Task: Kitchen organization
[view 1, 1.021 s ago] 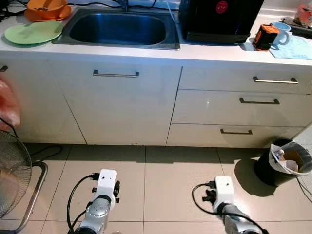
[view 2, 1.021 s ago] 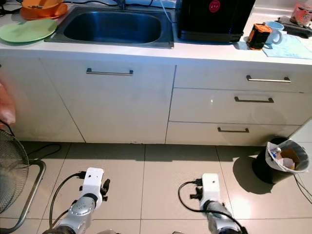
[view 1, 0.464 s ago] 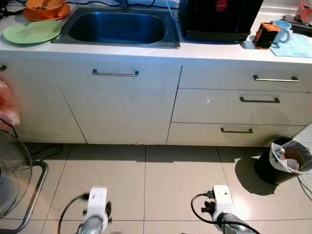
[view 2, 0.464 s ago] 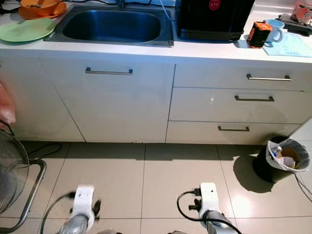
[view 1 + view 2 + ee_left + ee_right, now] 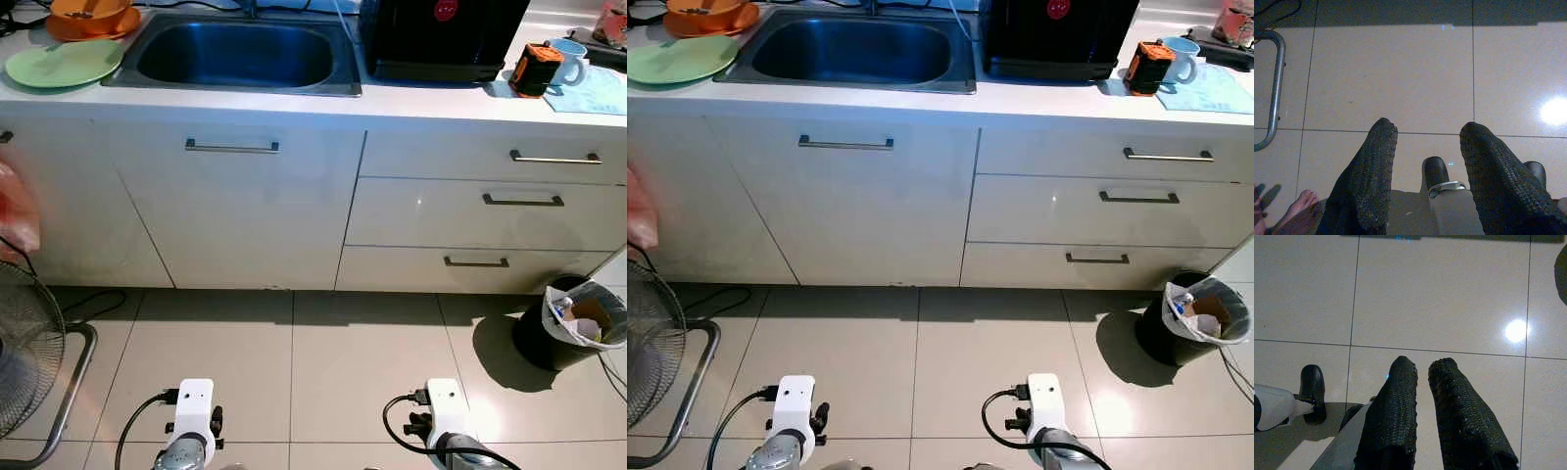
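A white counter [image 5: 294, 102] runs across ahead of me with a steel sink [image 5: 235, 57] set in it. Left of the sink lie a green plate [image 5: 63, 63] and an orange bowl [image 5: 94, 14] on an orange plate. A black appliance [image 5: 441, 37] stands right of the sink, then an orange-and-black tape measure and a blue mug [image 5: 568, 59] on a pale blue cloth [image 5: 593, 93]. Both arms hang low over the tiled floor, left arm [image 5: 191, 416], right arm [image 5: 446, 411]. My left gripper [image 5: 1428, 129] is open and empty. My right gripper [image 5: 1422, 364] is slightly open and empty.
Below the counter are a cabinet door [image 5: 232, 211] and three drawers [image 5: 522, 203]. A black bin [image 5: 573, 328] with a white liner stands at the right. A floor fan [image 5: 24, 352] and a reddish bag [image 5: 15, 211] are at the left. A person's bare foot [image 5: 1303, 201] is near the left arm.
Both arms have dropped lower toward the floor, the left one more than the right. The counter and everything on it stay put.
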`<state>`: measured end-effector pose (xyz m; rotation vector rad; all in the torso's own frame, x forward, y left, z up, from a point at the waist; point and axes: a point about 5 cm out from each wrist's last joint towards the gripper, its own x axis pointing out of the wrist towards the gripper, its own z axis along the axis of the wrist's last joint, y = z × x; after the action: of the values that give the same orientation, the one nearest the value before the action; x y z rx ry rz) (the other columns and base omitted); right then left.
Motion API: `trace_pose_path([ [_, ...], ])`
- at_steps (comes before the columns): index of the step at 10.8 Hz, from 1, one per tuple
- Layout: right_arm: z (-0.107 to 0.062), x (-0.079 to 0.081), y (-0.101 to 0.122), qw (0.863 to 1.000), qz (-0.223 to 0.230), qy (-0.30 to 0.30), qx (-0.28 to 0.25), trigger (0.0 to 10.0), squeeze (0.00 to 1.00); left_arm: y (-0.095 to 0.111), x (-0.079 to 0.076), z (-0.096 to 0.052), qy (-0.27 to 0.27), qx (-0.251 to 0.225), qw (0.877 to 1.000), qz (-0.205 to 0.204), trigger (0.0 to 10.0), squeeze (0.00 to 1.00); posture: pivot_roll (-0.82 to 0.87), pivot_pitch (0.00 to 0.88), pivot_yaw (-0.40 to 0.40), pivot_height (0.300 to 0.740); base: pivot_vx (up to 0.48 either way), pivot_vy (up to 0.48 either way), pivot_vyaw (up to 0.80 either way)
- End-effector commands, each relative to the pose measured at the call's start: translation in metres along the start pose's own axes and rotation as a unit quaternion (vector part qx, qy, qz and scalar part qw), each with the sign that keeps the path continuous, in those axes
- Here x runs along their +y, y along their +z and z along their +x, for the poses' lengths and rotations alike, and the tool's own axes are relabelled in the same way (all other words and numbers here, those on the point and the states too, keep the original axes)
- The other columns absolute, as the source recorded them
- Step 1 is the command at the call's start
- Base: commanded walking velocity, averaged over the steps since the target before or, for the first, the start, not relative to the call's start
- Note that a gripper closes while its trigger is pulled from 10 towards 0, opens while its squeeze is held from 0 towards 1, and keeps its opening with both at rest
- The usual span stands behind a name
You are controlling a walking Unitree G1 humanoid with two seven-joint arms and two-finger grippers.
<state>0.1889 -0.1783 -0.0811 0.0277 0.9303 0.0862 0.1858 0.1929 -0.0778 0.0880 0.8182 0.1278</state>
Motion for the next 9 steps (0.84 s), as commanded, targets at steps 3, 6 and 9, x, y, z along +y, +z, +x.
trace_pose_path([
  [3, -0.0008, -0.0033, -0.0030, 1.000, 0.009, -0.007, 0.010, 10.0, 0.00, -0.0018, 0.0021, -0.0002, 0.003, 0.006, 1.000, -0.005, 10.0, 0.00, 0.01, 0.055, -0.031, 0.740, 0.000, 0.000, 0.00],
  [6, -0.0003, -0.0014, -0.0023, 1.000, 0.008, -0.005, 0.009, 10.0, 0.00, -0.0015, 0.0031, -0.0002, 0.001, 0.005, 1.000, -0.004, 10.0, 0.00, 0.01, 0.060, -0.025, 0.740, 0.000, 0.000, 0.00],
  [9, 0.0007, 0.0031, -0.0006, 1.000, 0.023, -0.001, 0.001, 10.0, 0.00, -0.0009, 0.0064, 0.0001, 0.001, 0.005, 1.000, 0.005, 10.0, 0.00, 0.01, 0.060, -0.011, 0.740, 0.000, 0.000, 0.00],
])
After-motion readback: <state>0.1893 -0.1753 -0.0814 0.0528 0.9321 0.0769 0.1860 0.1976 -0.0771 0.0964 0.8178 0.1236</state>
